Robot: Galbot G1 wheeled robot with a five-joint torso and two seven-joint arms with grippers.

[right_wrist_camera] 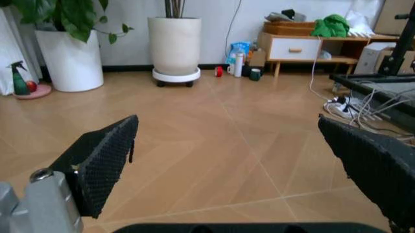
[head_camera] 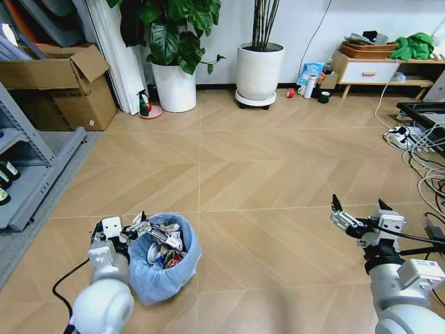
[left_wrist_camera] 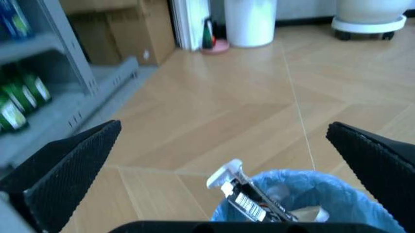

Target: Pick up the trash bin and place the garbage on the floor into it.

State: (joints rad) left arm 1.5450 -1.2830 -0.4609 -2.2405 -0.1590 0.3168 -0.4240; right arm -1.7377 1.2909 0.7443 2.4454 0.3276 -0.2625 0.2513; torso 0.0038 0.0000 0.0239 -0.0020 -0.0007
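At the lower left of the head frame we saw the bin (head_camera: 165, 268) standing on the floor (head_camera: 271, 181), its blue bag already stuffed with garbage (head_camera: 164, 245): wrappers and a crushed red item lay inside the rim. Our left gripper (head_camera: 136, 229) hung just beside that rim, fingers spread wide and pinching nothing; from the left wrist camera the bin sat low in the frame between the two dark pads (left_wrist_camera: 71, 167). Our right gripper (head_camera: 356, 206) hovered at the lower right of the head frame, well apart from the bin, its fingers also spread and empty. We could find no loose litter on the planks in front of us, so we judged the collecting step close to finished. Any next move would call for checking the floor outside these frames, or for closing the left fingers on the rim to lift the bin.
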